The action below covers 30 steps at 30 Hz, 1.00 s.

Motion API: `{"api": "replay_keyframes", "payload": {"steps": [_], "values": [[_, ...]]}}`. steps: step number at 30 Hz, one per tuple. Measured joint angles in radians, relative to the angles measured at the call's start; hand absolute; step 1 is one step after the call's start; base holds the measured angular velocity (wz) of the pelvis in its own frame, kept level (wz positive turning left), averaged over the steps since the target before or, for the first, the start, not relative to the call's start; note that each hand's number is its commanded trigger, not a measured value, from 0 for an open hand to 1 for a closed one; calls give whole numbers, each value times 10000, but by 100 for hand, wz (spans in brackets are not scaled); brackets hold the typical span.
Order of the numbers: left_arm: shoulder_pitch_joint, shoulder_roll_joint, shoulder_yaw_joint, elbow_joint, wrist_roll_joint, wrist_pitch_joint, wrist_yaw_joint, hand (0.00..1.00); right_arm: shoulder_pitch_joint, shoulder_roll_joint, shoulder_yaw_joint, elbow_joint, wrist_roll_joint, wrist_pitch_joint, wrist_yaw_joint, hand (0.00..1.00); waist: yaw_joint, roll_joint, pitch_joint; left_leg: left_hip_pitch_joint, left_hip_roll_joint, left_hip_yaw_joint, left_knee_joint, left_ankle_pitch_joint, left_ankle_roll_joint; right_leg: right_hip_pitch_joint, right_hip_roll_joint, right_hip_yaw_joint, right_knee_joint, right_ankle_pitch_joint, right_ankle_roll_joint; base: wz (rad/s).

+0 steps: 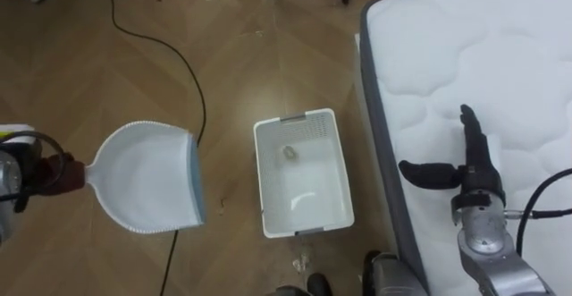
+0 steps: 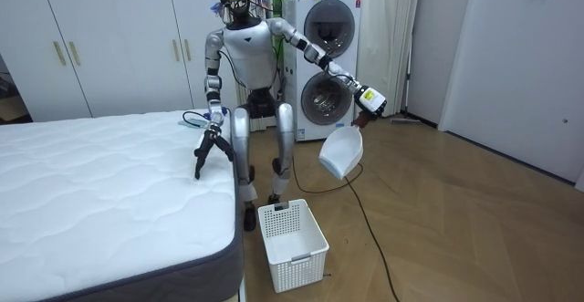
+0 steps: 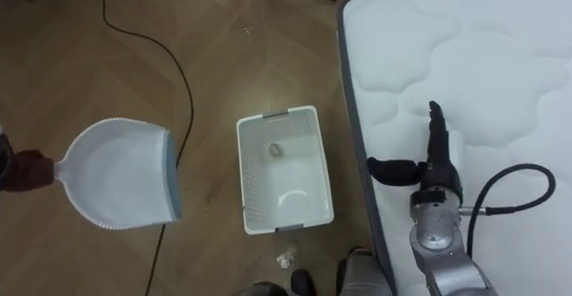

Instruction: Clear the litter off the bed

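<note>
— Where is the mattress found?
— Under the right hand, which is held flat near the edge, fingers straight, thumb spread.
— What is placed beside it?
— A white basket is set on the floor between the mattress and the dustpan, which is gripped by the left hand. A scrap is seen inside the basket.

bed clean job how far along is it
Mostly done, it seems: the visible mattress shows no litter, and a small scrap lies in the white basket. In hand: the left hand holds the dustpan, which looks empty, out over the floor; the right hand is open at the mattress. Possibly left: a crumb on the floor by the basket.
</note>
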Motion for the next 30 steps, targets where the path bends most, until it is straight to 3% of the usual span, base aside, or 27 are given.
{"api": "replay_keyframes", "payload": {"steps": [6,10,12,14,15,17,18,20,22,23,25,27,30], "values": [[12,-69,3,-677,-231,-106,657,100,168,-153,-5,27,74,-214,15,0,7,23,38,138,-1,-25,-51,0,0,157,-5,-38,-73,-1,2,1],[330,-388,59,-1873,-382,-317,1195,100,362,-203,-31,128,314,-353,88,0,67,-21,76,604,-3,-11,-272,0,1,571,29,-6,-218,-12,31,-4],[919,-551,315,-2839,-370,-463,1479,100,521,-222,-98,91,372,-436,255,0,53,-32,76,870,13,24,-478,0,0,781,41,-42,-372,-18,29,-10],[1989,-1053,996,-4350,-370,-662,1648,100,850,-236,-229,81,457,-516,467,0,110,-129,55,1292,47,147,-662,-9,-13,1062,91,-6,-542,-26,18,-21],[2212,-1160,1110,-4701,-368,-735,1679,100,940,-235,-236,61,550,-521,513,0,132,-215,45,1399,45,200,-729,-9,-14,1079,104,54,-540,-26,18,-32],[3237,-1670,1744,-6074,-365,-1048,1820,100,1413,-222,-269,-266,638,-520,753,0,448,-626,16,1790,161,491,-923,-69,-112,1227,414,517,-754,-15,-6,-54],[3568,-1882,1913,-6303,-382,-1108,1909,100,1531,-193,-262,-286,673,-520,801,0,502,-734,-37,1940,192,564,-1041,-75,-123,1323,508,635,-847,-2,-16,-66],[4662,-2741,2128,-6718,-750,-1240,2158,100,2044,-129,-251,-301,702,-511,903,0,677,-1101,-218,2769,329,645,-1462,-132,-229,1990,940,1129,-1389,158,-44,-77],[5392,-3226,2197,-6912,-853,-1481,2227,100,2340,-128,-332,-547,698,-510,1001,0,858,-1285,-347,3332,386,631,-1798,-156,-273,2451,1208,1469,-1788,311,-67,-86],[5710,-3422,2188,-6933,-1051,-1703,2304,100,2383,-133,-398,-677,692,-511,1003,0,832,-1319,-375,3609,463,619,-1948,-170,-298,2762,1402,1668,-2143,489,-53,-77],[5955,-3542,2183,-7073,-1203,-1984,2399,100,2594,-127,-531,-907,685,-540,1009,0,682,-1407,-420,3978,513,623,-2187,-177,-311,3142,1564,1796,-2535,664,-29,-45],[6000,-3631,2184,-7433,-1600,-2033,2645,100,3062,-90,-787,-1114,687,-676,1003,0,652,-1461,-453,4387,588,865,-2446,-177,-311,3501,1645,1880,-2818,758,2,-37],[6097,-3672,2492,-8205,-2584,-2431,3524,100,3594,71,-1030,-1527,681,-732,968,0,647,-1481,-458,4972,596,1493,-2890,-179,-309,3691,1771,2086,-2865,838,25,-68]]}}
